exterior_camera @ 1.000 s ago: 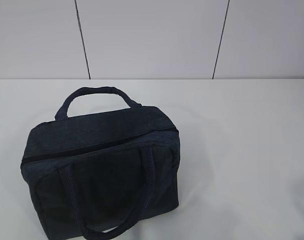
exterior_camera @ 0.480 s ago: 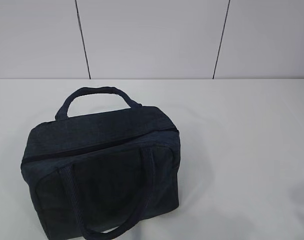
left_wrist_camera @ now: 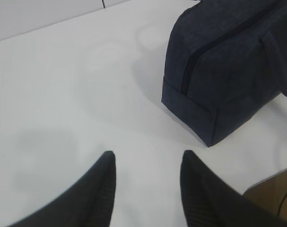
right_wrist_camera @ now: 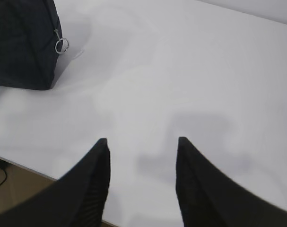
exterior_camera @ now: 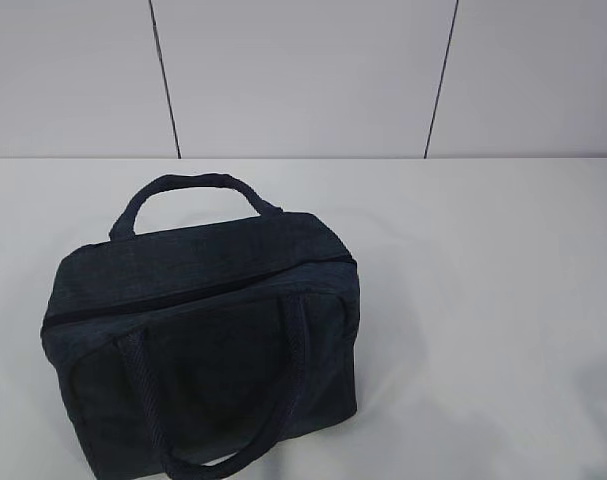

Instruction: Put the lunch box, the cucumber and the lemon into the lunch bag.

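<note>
The dark navy lunch bag (exterior_camera: 198,330) stands on the white table at the left, its top zipper closed and the back loop handle up and the front one hanging down. It also shows in the left wrist view (left_wrist_camera: 228,66) and, with its metal ring pull (right_wrist_camera: 61,46), at the top left of the right wrist view (right_wrist_camera: 22,42). My left gripper (left_wrist_camera: 148,158) is open and empty above bare table, short of the bag's corner. My right gripper (right_wrist_camera: 141,142) is open and empty near the table's front edge, well right of the bag. The lunch box, the cucumber and the lemon are out of view.
The white table (exterior_camera: 483,300) runs back to a grey panelled wall (exterior_camera: 303,75). The table's front edge and brown floor with a cable show in the wrist views (right_wrist_camera: 6,182). Neither gripper shows in the exterior view.
</note>
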Motion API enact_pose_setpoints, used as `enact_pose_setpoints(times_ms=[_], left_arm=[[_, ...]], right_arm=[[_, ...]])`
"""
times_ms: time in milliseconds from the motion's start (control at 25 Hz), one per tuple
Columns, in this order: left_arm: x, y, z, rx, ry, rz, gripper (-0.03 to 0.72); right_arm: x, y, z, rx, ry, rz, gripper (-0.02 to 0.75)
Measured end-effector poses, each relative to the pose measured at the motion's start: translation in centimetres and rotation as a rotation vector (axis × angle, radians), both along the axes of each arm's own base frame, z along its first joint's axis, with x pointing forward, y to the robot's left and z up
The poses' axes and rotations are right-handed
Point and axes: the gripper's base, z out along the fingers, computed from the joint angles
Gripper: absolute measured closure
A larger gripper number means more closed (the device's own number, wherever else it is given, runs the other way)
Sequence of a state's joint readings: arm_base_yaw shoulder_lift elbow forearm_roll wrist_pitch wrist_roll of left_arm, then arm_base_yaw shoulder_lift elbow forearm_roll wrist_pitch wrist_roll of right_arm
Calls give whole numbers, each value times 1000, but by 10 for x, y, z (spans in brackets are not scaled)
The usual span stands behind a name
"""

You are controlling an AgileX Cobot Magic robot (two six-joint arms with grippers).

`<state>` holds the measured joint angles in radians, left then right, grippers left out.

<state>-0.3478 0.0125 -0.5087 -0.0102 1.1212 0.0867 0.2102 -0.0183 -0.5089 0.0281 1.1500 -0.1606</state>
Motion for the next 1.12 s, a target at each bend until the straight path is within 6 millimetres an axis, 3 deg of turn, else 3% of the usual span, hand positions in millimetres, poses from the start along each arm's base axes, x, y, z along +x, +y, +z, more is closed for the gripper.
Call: enact_pose_setpoints(times_ms=[360, 760, 1120], left_arm=[[0, 0, 0, -1, -6, 20, 363], [0, -2, 0, 0, -6, 245, 363], [0, -2, 0, 0, -6, 254, 363]], right_arm=[[0, 0, 0, 2, -4, -1, 405], [0, 2, 0, 2, -5, -155, 404], [0, 2, 1, 3, -8, -157, 404]])
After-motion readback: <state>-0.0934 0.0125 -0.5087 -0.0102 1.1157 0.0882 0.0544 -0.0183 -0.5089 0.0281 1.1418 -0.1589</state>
